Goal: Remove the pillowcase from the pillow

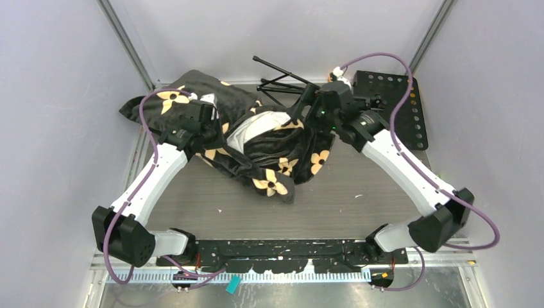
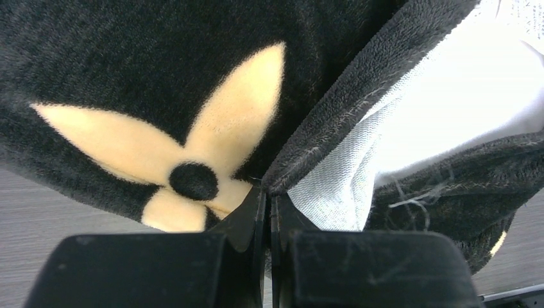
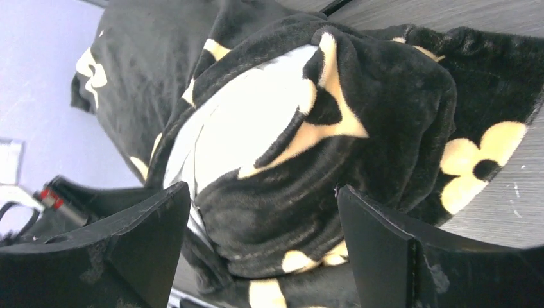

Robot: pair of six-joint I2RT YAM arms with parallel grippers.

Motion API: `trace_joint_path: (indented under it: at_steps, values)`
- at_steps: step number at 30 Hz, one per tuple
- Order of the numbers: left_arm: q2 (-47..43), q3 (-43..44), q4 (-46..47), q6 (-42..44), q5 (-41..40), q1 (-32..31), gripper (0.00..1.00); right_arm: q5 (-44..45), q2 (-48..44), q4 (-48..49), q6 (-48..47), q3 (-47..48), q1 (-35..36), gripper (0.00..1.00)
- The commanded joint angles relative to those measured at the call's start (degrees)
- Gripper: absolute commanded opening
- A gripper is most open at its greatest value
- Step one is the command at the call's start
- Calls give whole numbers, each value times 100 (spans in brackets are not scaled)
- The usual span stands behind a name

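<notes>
The black plush pillowcase (image 1: pixel 276 163) with tan flowers lies bunched at the middle back of the table. The white pillow (image 1: pixel 260 125) shows through its opening. My left gripper (image 1: pixel 220 131) is at the pillowcase's left side. In the left wrist view it (image 2: pixel 269 192) is shut on the black hem of the pillowcase (image 2: pixel 160 77), with the white pillow (image 2: pixel 449 83) to the right. My right gripper (image 1: pixel 300 117) is open at the right side. In the right wrist view it (image 3: pixel 263 215) straddles a bunched fold of pillowcase (image 3: pixel 385 96), beside the exposed pillow (image 3: pixel 244 128).
A black perforated metal plate (image 1: pixel 392 96) lies at the back right. A black thin-legged stand (image 1: pixel 282 80) lies behind the pillow. Grey walls close in the left, right and back. The grey table (image 1: pixel 359 199) stretches in front.
</notes>
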Motion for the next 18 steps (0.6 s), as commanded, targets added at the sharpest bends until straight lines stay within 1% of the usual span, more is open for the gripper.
trace_joint_path:
  at_steps: [1, 2, 5, 9, 11, 12, 13, 16, 18]
  values:
    - [-212, -39, 157, 9, -7, 30, 0, 1595, 752, -746, 971, 654, 408, 89]
    - [-219, -39, 152, 7, -2, 30, 0, 1584, 936, -788, 992, 764, 434, 90]
    - [-213, -60, 158, 7, 19, 30, 0, 1082, 1382, -696, 829, 797, 444, 90]
    - [-197, -79, 139, 21, -25, 26, 0, 837, 1550, -699, 508, 149, 436, 86]
    - [-203, -66, 94, 65, -89, 30, 0, 812, 1294, -574, 399, -506, 428, 84]
    - [-211, -55, 73, 84, -132, 30, 0, 799, 1078, -371, 379, -979, 423, 81]
    - [-212, -54, 58, 105, -160, 30, 0, 754, 810, -111, 381, -1476, 425, 77]
    - [-202, -98, 116, 164, -282, 30, 0, 623, -36, 1059, 509, -3143, 410, 69]
    - [-135, -67, 90, 187, -402, 30, 0, 592, -386, 1553, 685, -3898, 338, 63]
